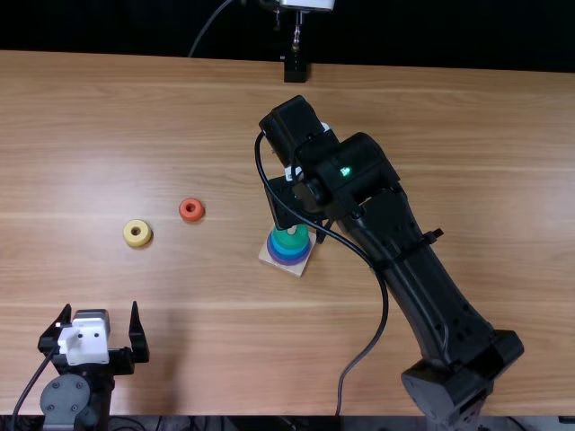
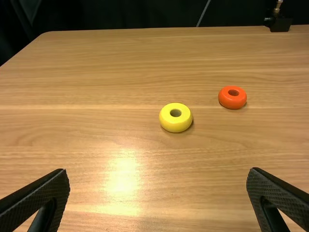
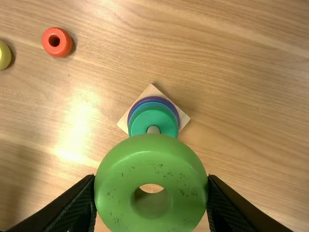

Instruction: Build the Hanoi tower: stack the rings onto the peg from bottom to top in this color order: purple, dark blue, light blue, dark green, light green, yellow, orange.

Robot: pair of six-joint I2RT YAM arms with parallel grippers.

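Leaving open desk between them, left fingers are spread; beyond right fingers, the dark green ring is partly hidden by the light green ring they clamp; past left fingers lie yellow ring and orange ring.

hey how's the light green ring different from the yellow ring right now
The light green ring is held between the right gripper's fingers, while the yellow ring lies flat on the table. The light green ring has small dark specks on it, whereas the yellow ring looks clean. Both are rounded, with a hole through the middle, and neither is on the peg yet.
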